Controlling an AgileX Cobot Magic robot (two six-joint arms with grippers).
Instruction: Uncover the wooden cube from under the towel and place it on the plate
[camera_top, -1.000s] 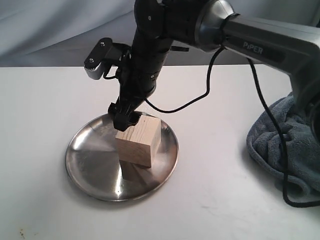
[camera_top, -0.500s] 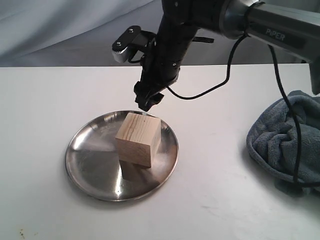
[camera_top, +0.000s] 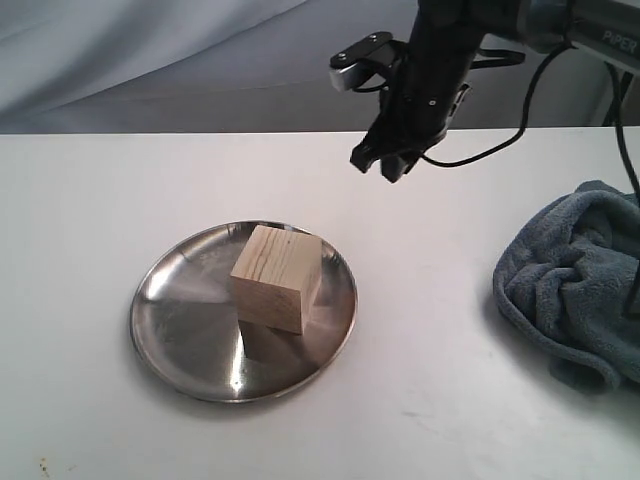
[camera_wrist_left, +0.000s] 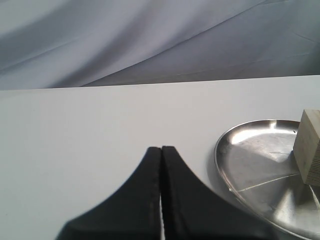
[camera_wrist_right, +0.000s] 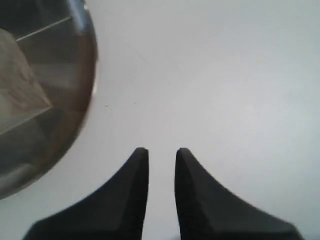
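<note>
The pale wooden cube (camera_top: 277, 277) rests on the shiny steel plate (camera_top: 180, 330), toward its far right part, uncovered. The grey-blue towel (camera_top: 570, 290) lies bunched at the table's right edge. My right gripper (camera_top: 379, 166) hangs in the air above the table, behind and to the right of the plate, slightly open and empty; its wrist view has the gripper (camera_wrist_right: 161, 151) over bare table with the plate (camera_wrist_right: 85, 85) and cube (camera_wrist_right: 20, 80) at one side. My left gripper (camera_wrist_left: 161, 148) is shut and empty, with the plate (camera_wrist_left: 240, 150) and cube (camera_wrist_left: 309, 145) nearby. The left arm is out of the exterior view.
The white table (camera_top: 100, 200) runs back to a draped grey-blue backdrop (camera_top: 150, 60). The right arm's black cable (camera_top: 480, 150) dangles above the table between the gripper and the towel.
My right gripper has partly closed and drawn away from the plate, moving right and back. The cube stays put on the plate.
</note>
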